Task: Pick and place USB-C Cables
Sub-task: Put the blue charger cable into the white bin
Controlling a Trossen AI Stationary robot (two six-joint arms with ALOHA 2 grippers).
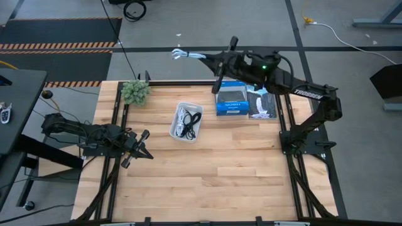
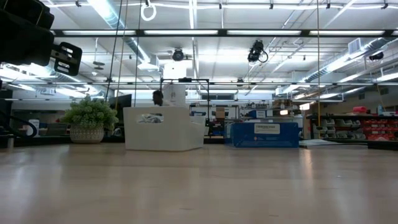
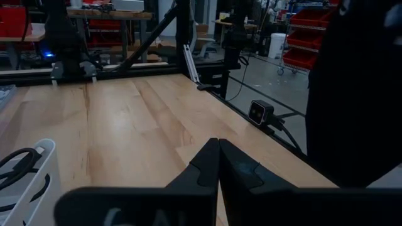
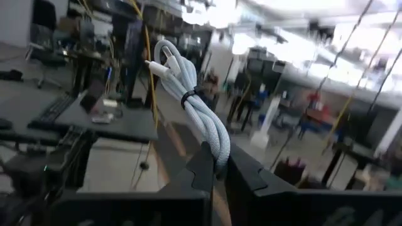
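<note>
Pale blue cable (image 4: 191, 103) is pinched at one end by the right gripper (image 4: 218, 164); judged light, floppy, best held mid-bundle. Left gripper (image 3: 218, 164) is closed, empty.

I see the bin (image 1: 186, 122) near the middle of the surface (image 1: 201, 176), cables (image 1: 188, 119) lying in it. A potted plant (image 1: 135, 91) sits at the far left corner; a box (image 1: 232, 100) lies right of the bin, a packet (image 1: 262, 104) just beside it. Left gripper (image 1: 139, 152) rests low at the left edge. Right gripper (image 1: 204, 58) is beyond the far edge — one cable bundle (image 1: 182, 54) in its grip.
</note>
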